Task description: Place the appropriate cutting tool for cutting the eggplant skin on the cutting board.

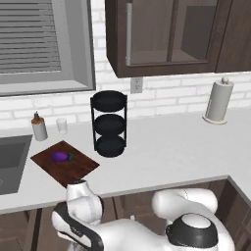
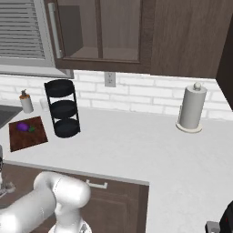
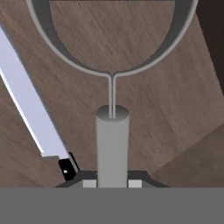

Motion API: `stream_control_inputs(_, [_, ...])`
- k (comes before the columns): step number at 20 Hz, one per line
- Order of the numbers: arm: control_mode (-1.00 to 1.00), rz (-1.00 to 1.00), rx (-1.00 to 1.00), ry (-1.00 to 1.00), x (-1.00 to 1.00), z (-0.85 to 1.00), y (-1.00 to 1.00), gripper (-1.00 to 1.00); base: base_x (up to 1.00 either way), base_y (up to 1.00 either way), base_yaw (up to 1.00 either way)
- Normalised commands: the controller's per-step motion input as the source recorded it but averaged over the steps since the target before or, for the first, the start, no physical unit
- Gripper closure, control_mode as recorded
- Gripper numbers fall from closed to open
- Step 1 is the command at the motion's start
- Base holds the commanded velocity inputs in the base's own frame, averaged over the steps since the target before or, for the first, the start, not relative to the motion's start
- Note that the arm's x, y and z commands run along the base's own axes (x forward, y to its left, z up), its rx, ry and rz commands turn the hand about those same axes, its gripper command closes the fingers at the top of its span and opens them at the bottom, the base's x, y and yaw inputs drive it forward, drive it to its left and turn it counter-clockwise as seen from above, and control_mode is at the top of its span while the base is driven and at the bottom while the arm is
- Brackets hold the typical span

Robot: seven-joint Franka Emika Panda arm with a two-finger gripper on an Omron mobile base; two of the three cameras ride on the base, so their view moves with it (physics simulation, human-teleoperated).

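**Pinching peeler handle, lifting next**

Clamping gripper (image 3: 112, 181) shut on the peeler (image 3: 112, 144), jaws pressing in on either side of the handle base. Judging the step in hand as grasping, with lifting and carrying up to the counter (image 1: 171, 152) to come. Advising lifting straight up, keeping the handle from twisting between the pads, since a smooth round shaft is likely to roll. Keeping clear of the knife (image 3: 28, 109) lying just beside on the left; avoiding dragging it along. Treating the peeler, not the knife, as the skin tool, as a judgement only.

Noting shapes:
- Showing a grey matte cylinder handle, a thin doubled wire stem and a wide hoop (image 3: 43, 22) on top, likely metal.
- Showing a flat pale blade and a black handle end on the knife.
- Resting both on a brown wood-grain floor (image 3: 166, 109), probably a drawer; unable to tell for sure.

Locating the target:
- Lying near the counter's front edge at its left end, beside the sink (image 1: 12, 157): the cutting board (image 1: 78, 169), flat, dark reddish wood, turned at an angle.
- Sitting on the board towards its back half: the eggplant (image 1: 60, 156), glossy purple, small and oval.
- Aiming for the bare front part of the board, apart from the eggplant.

Standing further out:
- black three-tier rack (image 1: 110, 125) just behind the board's right corner
- bottle (image 1: 39, 128) and cup (image 1: 62, 125) by the back wall
- paper towel roll (image 1: 218, 100) at the far right
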Motion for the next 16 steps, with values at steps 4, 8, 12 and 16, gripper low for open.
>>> stream_control_inputs(4, [-1.0, -0.07, -0.09, -0.03, -0.44, 1.0, 0.0, 1.0, 0.0, 0.0, 0.0])
stream_control_inputs(8, [-1.0, -0.08, -0.16, -0.15, -0.38, 1.0, 0.0, 1.0, 0.0, 0.0, 0.0])
stream_control_inputs(12, [-1.0, -0.05, -0.16, -0.16, -0.02, 1.0, 0.0, 1.0, 0.0, 0.0, 0.0])
stream_control_inputs(16, [-1.0, -0.06, -0.16, -0.16, 0.26, 0.9, 0.01, 1.0, 0.0, 0.0, 0.0])
